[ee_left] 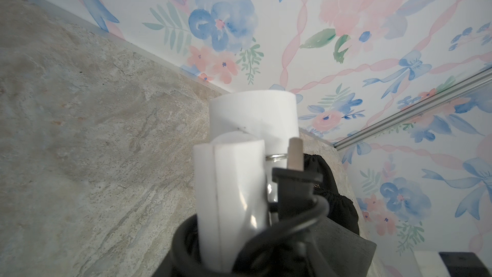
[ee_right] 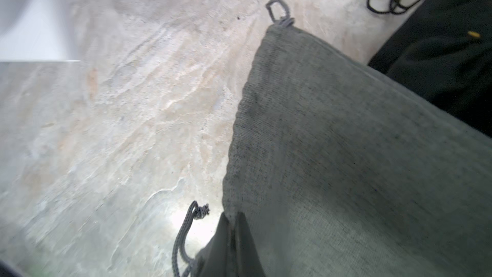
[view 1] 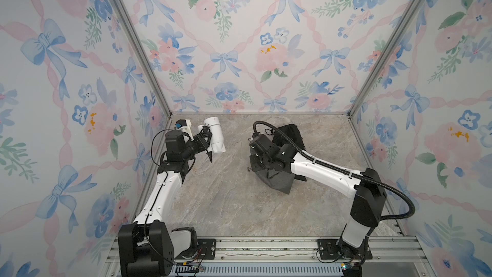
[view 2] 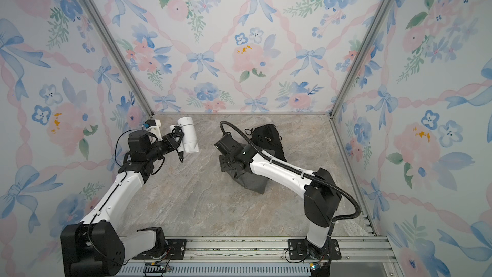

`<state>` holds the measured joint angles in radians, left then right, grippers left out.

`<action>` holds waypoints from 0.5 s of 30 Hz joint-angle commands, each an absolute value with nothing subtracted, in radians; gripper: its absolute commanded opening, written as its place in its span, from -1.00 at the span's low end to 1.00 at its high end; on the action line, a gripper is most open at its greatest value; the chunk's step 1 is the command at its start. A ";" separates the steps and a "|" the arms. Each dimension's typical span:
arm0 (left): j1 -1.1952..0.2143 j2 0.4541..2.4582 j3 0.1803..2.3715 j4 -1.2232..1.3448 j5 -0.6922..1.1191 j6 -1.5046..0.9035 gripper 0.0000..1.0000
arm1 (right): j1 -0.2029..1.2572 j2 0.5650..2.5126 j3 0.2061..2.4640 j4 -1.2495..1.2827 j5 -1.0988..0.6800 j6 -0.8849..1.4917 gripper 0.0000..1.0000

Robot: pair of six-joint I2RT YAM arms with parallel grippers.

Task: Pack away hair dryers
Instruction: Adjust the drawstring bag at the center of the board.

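Bagging step, by the look of it: one dryer in hand, pouch not yet opened.

At about 10 o'clock on the marbled stone-look tabletop (view 1: 239, 203), left tool (view 1: 207, 139) clamped on a white plastic hair dryer (view 1: 216, 135) with a cylindrical barrel. Grip taken at the folded handle, together with a loose black cord (ee_left: 306, 225) and its plug (ee_left: 292, 182). Barrel apparently held clear of the surface. No pink dryer and no second white one in sight.

Just right of centre, toward 3 o'clock, right tool (ee_right: 234, 235) clenched on the edge of a flat grey woven-cloth drawstring pouch (ee_right: 346, 155). Fingertips (ee_right: 247, 246) pinching the cloth beside a knotted string end; mouth seemingly flat and closed.

Behind that, near 1 o'clock, a bulging black cloth pouch (view 1: 290, 134), touching or overlapping the grey one; contents hidden.

Next move, as judged: raise the pinched rim to gape the mouth, perhaps with a second hold needed to keep it wide. Then carry the barrel across toward 3 o'clock and feed it in nose first. Mind the dangling cord and plug, likely to snag on the rim.
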<state>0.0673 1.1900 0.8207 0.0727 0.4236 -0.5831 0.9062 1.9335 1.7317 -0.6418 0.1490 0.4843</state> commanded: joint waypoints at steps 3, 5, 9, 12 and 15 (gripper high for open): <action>0.074 1.157 0.831 0.141 0.436 -0.579 -0.62 | 0.850 2.010 1.999 -0.783 -0.057 0.248 -1.00; 0.076 1.152 0.830 0.141 0.427 -0.578 -0.62 | 0.839 2.077 2.142 -0.860 -0.108 0.184 -1.00; 0.082 1.143 0.829 0.140 0.419 -0.578 -0.62 | 0.835 2.187 2.301 -0.948 -0.201 0.127 -1.00; 0.089 1.137 0.828 0.140 0.414 -0.578 -0.62 | 0.860 2.214 2.256 -0.956 -0.249 0.105 -1.00; 0.099 1.137 0.831 0.135 0.410 -0.577 -0.62 | 0.903 2.158 2.069 -0.872 -0.245 0.083 -1.00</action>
